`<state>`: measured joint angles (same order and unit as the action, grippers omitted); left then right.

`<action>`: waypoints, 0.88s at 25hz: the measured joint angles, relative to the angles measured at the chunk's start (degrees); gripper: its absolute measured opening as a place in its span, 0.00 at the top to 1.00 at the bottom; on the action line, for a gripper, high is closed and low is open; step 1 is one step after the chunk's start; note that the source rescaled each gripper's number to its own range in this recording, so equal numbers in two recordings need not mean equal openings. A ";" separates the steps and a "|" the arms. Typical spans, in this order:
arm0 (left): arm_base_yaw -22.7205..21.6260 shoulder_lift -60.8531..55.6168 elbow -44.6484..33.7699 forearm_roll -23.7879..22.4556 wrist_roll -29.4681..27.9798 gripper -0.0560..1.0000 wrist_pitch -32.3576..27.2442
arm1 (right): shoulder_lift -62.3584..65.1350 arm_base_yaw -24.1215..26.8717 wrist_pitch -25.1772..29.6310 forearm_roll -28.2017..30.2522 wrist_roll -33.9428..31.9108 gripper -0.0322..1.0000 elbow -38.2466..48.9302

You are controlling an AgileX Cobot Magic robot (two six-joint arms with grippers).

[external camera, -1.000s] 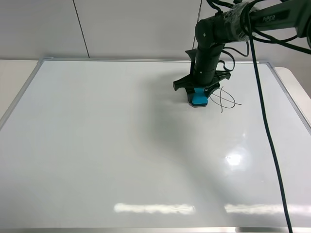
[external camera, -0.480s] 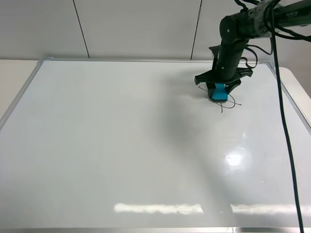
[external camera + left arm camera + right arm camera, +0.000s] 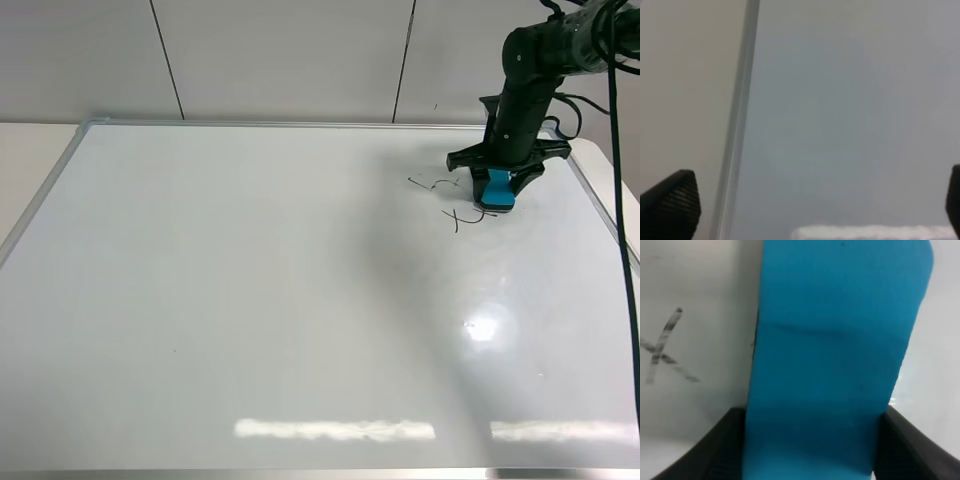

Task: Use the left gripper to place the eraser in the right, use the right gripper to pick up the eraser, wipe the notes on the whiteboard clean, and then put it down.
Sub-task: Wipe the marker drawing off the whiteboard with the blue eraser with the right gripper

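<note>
Evidently mid-wipe: one teal-blue block eraser, clamped in the black two-fingered right gripper, is on the single glossy white, silver-framed whiteboard.
Exterior high: one patch of thin black marker notes lies just beside it, so sweep across next. Left wrist: black left gripper spread wide, empty. Right wrist: jaws pinch the eraser.

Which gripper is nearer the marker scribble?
Right. The right gripper holds the eraser beside the scribble; the left gripper hangs over the board's frame, no scribble near.
</note>
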<state>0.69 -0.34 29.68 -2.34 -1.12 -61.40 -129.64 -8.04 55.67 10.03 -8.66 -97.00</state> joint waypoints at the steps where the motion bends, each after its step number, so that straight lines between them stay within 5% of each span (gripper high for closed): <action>1: 0.00 0.00 0.00 0.00 0.00 0.00 0.00 | 0.00 -0.57 0.30 -0.25 0.88 0.96 0.00; 13: 0.00 0.00 0.00 0.00 0.00 0.00 0.00 | -0.11 -17.55 0.09 -1.51 3.82 0.96 0.00; 22: 0.00 0.00 0.00 0.00 0.00 0.00 0.00 | 0.26 -19.68 -3.03 -0.94 2.81 0.96 2.44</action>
<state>0.69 -0.34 29.68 -2.34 -1.12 -61.40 -129.38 -27.72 52.65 9.09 -5.86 -94.55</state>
